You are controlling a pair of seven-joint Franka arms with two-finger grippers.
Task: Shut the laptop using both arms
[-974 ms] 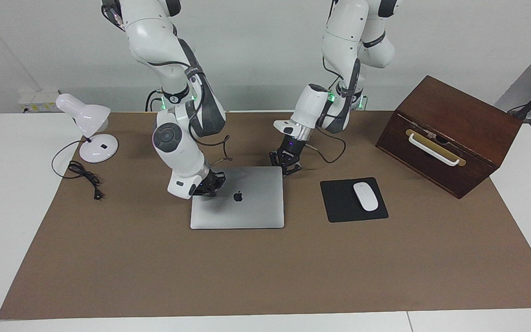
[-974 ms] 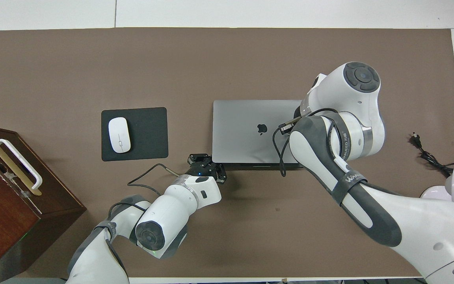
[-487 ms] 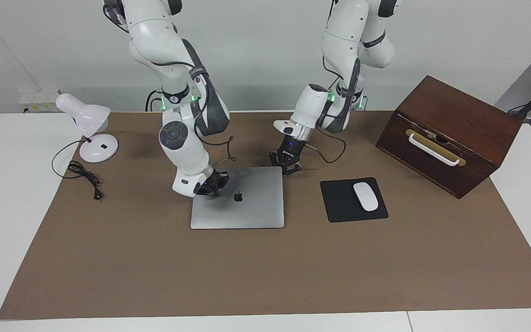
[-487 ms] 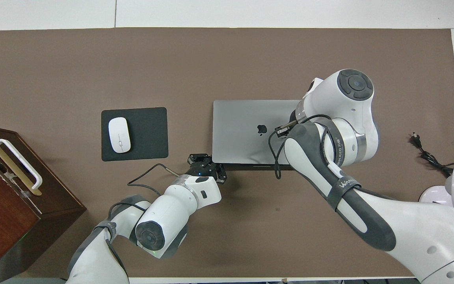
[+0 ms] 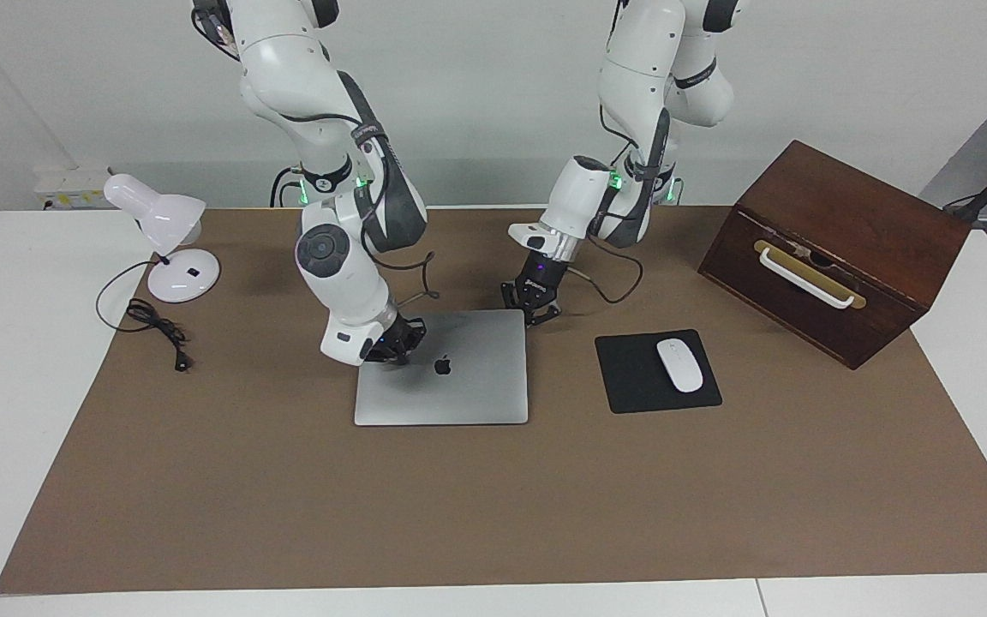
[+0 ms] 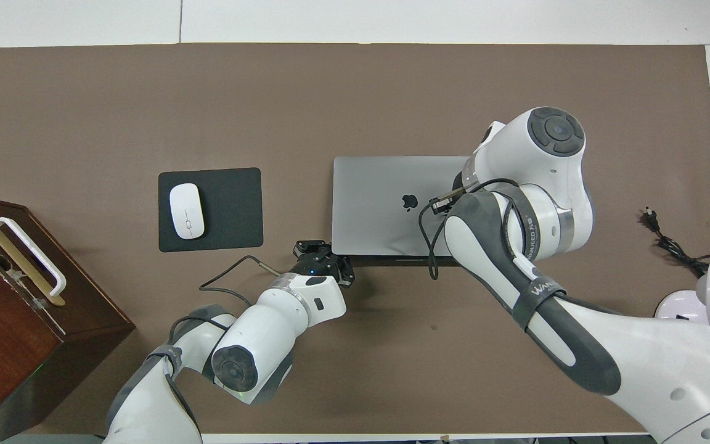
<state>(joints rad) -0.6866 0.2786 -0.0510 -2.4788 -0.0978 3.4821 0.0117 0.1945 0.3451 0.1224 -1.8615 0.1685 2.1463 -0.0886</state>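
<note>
- Silver-grey, the laptop (image 5: 441, 368) lies shut and flat on the brown mat (image 5: 493, 514) at mid-desk, logo up, so the closing itself looks done.
- Over the last second the right gripper (image 5: 395, 341) has shifted only slightly toward the logo; in the last half-second it barely moves. Its jaws are together. Whether it presses the lid or only hovers over it I cannot tell from here.
- The left gripper (image 5: 533, 310) has not shifted at all: it sits at the lid's corner nearest the robots, on the left arm's side, jaws together and gripping nothing.
- My reading: the push is finished and what remains is to draw both arms clear.
- Edges: the lid's opening edge faces the robots, and both grippers crowd that edge.
- The black mouse pad (image 5: 631, 377) with its white mouse (image 5: 679, 365) lies just beside the laptop toward the left arm's end, and the wooden box (image 5: 836, 248) stands past it; the left arm should rise rather than swing that way.
- Toward the right arm's end, the lamp (image 5: 170, 231) and its cord (image 5: 155, 326) sit well apart from the laptop, with bare mat between.
- The widest free stretch of mat is farther from the robots than the laptop.
</note>
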